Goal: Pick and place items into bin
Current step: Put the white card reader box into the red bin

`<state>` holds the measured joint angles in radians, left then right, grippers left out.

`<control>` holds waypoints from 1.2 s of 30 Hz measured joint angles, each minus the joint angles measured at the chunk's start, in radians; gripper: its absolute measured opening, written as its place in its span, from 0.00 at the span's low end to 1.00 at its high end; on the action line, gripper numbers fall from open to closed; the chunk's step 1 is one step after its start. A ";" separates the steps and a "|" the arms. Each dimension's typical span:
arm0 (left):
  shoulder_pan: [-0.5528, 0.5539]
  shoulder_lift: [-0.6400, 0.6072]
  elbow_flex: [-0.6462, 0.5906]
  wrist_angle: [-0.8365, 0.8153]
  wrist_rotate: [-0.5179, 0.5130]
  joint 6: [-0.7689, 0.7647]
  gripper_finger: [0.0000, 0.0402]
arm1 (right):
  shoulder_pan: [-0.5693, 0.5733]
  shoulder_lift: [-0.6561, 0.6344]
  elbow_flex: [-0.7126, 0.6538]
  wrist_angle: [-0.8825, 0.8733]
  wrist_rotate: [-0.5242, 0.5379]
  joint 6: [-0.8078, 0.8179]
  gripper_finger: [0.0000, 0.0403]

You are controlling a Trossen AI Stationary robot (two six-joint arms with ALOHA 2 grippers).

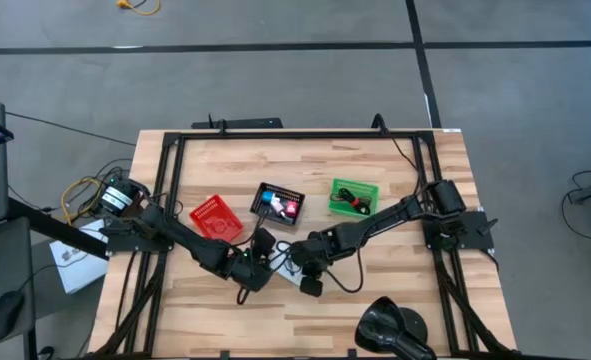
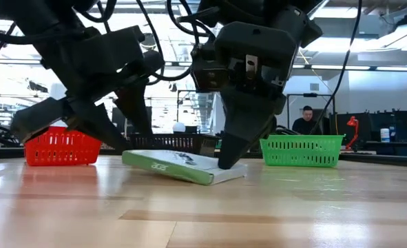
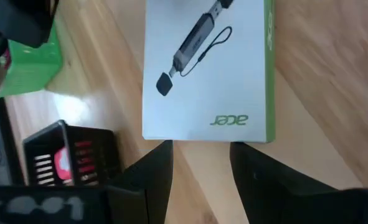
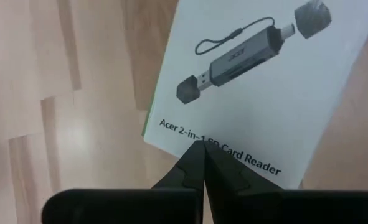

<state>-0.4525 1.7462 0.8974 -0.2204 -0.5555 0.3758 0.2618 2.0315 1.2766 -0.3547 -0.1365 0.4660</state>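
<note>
A flat white box (image 1: 287, 271) with a green side, printed "acer" and picturing a card reader, lies on the wooden table between my two grippers; it also shows in the low view (image 2: 182, 167). My left gripper (image 3: 202, 155) is open, its fingertips at one short edge of the box. My right gripper (image 4: 202, 149) is shut, its tips on the box's printed top near the opposite edge. Small pink and blue pieces lie in the black bin (image 1: 278, 203). A bundled black cable with a red tie lies in the green bin (image 1: 353, 196). My left gripper's two fingers (image 3: 155, 168) stand apart right at the box's short edge below the "acer" print (image 3: 205, 138); whether they touch it I cannot tell. My right gripper sets its shut fingertips (image 4: 193, 158) down on the box's top at the edge by the "Card Reader" line (image 4: 199, 138). It comes steeply from above, as the low view (image 2: 227, 164) shows. The box rests on the table.
A red bin (image 1: 215, 218) stands left of the black bin and the green bin to its right, all behind the box. A big glossy black lump (image 1: 395, 325) sits at the table's near right. A black frame (image 1: 295, 135) borders the table; cables lie near the grippers.
</note>
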 joint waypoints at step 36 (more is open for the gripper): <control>-0.065 -0.011 -0.015 -0.024 0.068 -0.292 0.37 | 0.000 0.001 -0.004 0.031 0.002 0.024 0.00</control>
<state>-0.5172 1.7351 0.8826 -0.2443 -0.4879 0.0836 0.2619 2.0326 1.2724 -0.3235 -0.1341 0.4896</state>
